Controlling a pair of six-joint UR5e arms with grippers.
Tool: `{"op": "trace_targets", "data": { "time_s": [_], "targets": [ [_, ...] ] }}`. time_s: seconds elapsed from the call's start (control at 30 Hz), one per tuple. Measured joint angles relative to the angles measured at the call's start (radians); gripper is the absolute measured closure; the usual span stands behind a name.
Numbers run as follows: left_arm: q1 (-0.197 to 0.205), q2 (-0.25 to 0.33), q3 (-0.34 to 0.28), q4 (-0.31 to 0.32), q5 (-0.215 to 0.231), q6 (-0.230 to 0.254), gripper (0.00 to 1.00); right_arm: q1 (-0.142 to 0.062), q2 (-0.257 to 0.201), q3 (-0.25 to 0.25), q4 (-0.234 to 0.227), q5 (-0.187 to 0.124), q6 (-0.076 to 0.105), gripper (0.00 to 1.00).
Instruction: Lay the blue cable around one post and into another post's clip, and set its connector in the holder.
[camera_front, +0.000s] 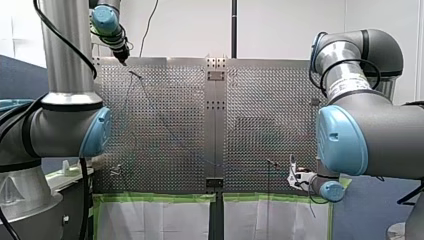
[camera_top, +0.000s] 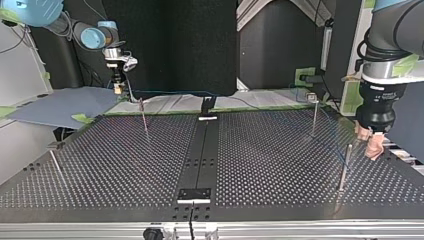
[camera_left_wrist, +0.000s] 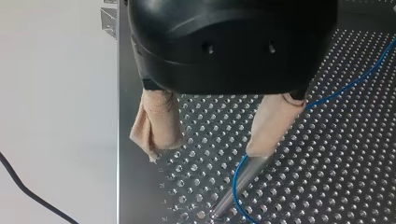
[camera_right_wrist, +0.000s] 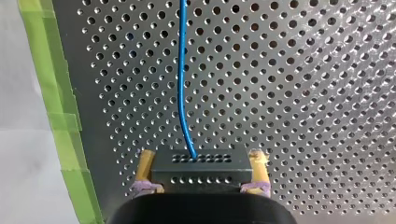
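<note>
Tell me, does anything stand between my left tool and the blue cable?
Nothing visible does. Your left tool is open, and the blue cable passes just behind one beige pad. A metal post stands at that pad's tip, the cable curving beside it.

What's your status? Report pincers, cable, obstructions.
Left pincer open, empty, beside a post. Right pincer shut on connector. Blue cable curves past that post's base. No obstruction seen.
</note>
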Motion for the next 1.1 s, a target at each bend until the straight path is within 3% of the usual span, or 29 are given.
{"op": "trace_targets", "data": {
  "time_s": [0.73, 1.1],
  "targets": [
    [-0.001, 0.001, -0.001, 0.001, 0.002, 0.000, 0.00, 0.000, 0.000, 0.000, 0.000, 0.000, -0.001, 1.00],
    [-0.052, 0.061, -0.070, 0.020, 0.088, 0.024, 0.00, 0.000, 0.000, 0.000, -0.002, 0.001, 0.000, 1.00]
  ]
}}
